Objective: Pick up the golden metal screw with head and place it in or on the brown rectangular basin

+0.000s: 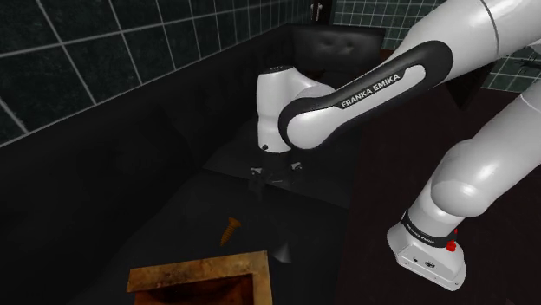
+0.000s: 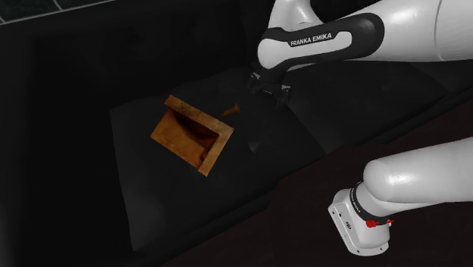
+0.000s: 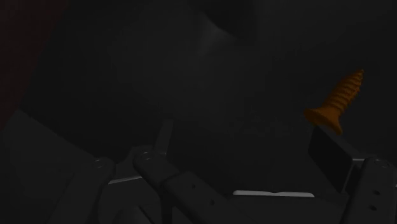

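Dark tiles cover the wall (image 1: 87,52) behind a black work surface (image 1: 173,217), and the light is very low.

The claw (image 1: 277,178) hangs a little above this surface, with its two fingers (image 3: 331,156) standing clearly apart and nothing between them. It is open and holds nothing. In the wrist view the golden screw (image 3: 336,102) is not in the gap. It is just beyond the tip of one finger, a little to the outside of it, with the wide head toward the finger and the threaded point away.

In the shoulder view the screw (image 1: 229,230) seems to lie on its side on the surface, between the claw and the brown basin (image 1: 199,275). In the second exterior view it (image 2: 232,110) is just beside the rim of the basin (image 2: 216,150) and near the claw (image 2: 269,91).

The screw is probably light, stiff and not fragile, but it is small and round, so it can roll or slip out if it is pinched badly. The best place to hold it seems to be across the threaded shaft close under the head, where the thread gives the pads some grip. For this, the claw must first shift sideways until the shaft lies in the middle of the gap.
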`<action>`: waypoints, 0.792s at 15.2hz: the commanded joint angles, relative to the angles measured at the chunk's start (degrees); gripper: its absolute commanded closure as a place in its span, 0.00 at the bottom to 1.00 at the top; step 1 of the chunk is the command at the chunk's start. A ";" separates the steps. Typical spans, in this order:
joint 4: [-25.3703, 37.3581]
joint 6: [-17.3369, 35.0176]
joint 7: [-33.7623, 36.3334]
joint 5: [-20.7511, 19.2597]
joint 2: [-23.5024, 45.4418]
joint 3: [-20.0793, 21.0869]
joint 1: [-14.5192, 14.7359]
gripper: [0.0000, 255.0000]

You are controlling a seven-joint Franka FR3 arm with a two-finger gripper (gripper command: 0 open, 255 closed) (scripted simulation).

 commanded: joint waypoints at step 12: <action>20.15 12.78 34.84 -24.56 35.37 -0.86 7.32 0.00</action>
